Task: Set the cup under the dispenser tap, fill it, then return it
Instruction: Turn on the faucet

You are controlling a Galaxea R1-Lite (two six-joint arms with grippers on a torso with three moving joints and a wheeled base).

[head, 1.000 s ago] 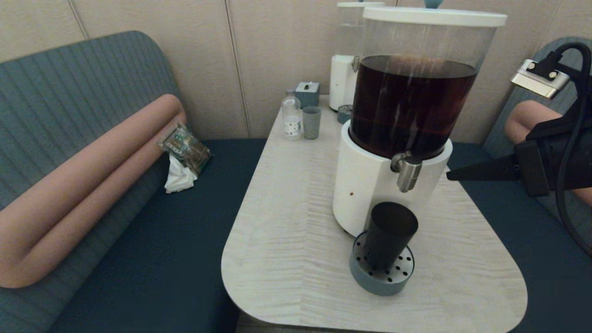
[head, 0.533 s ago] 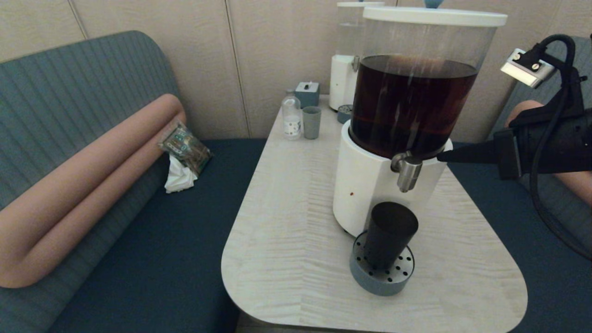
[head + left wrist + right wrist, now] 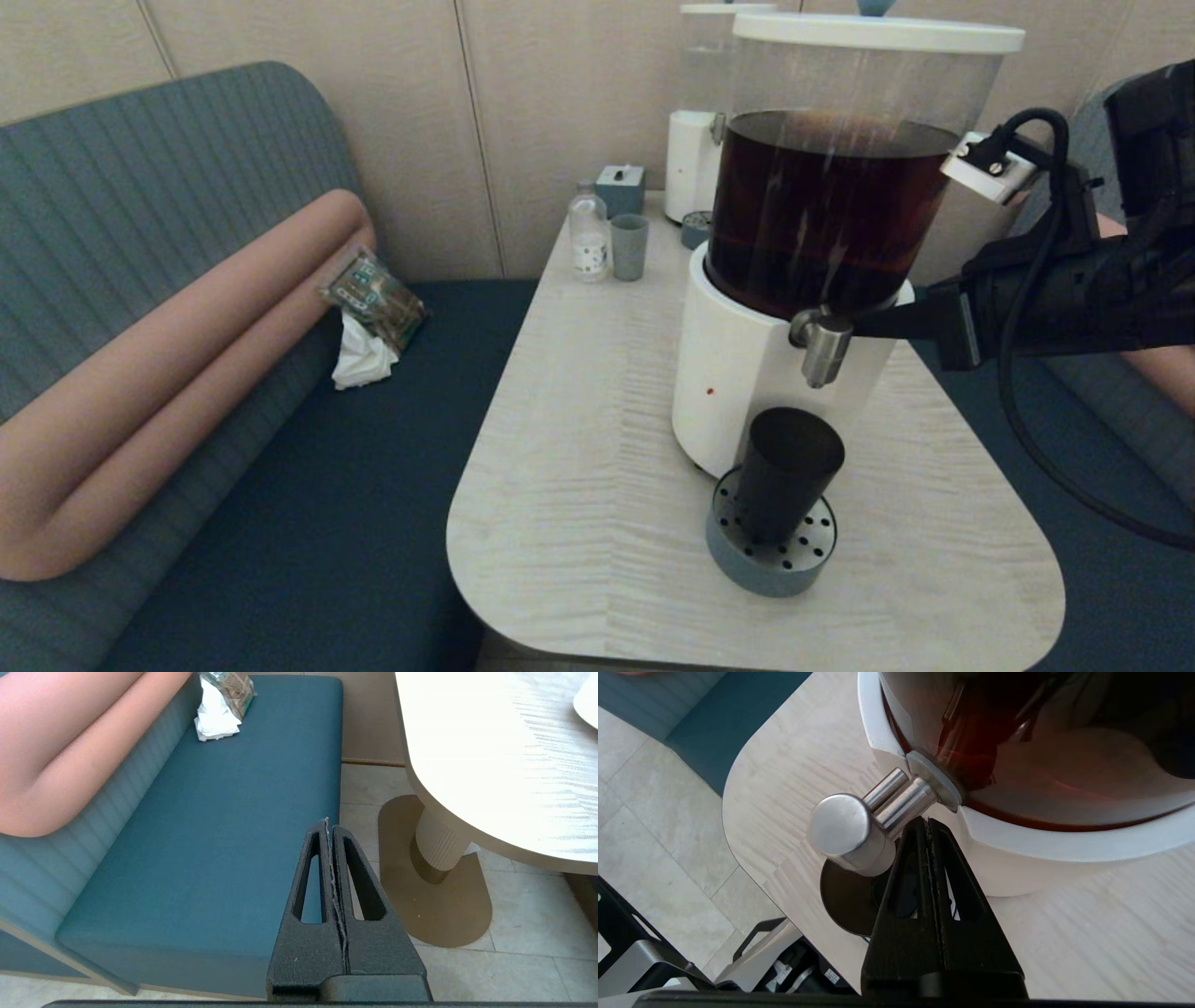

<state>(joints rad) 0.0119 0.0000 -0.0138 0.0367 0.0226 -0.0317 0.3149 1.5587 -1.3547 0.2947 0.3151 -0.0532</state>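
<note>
- The cup [image 3: 789, 471] stands upright on the round drip tray [image 3: 771, 560], right below the tap [image 3: 822, 343] of the dispenser [image 3: 747, 373] near the tabletop's [image 3: 579, 467] front edge; placing looks done, filling is the step in hand.
- No stream shows from the tap, and I cannot tell if any liquid is in the cup.
- The right gripper [image 3: 864, 325] reaches in from the right, its fingers pressed together and empty, the tip at the tap's horizontal stem, close behind the round steel cap [image 3: 838, 823]; whether it touches is unclear.
- Next move, as I judge it: a steady push on the tap to start flow, without nudging the cup off the tray.
- The left gripper [image 3: 331, 830] is parked low over the bench seat [image 3: 210, 835], fingers together, holding nothing.
</note>
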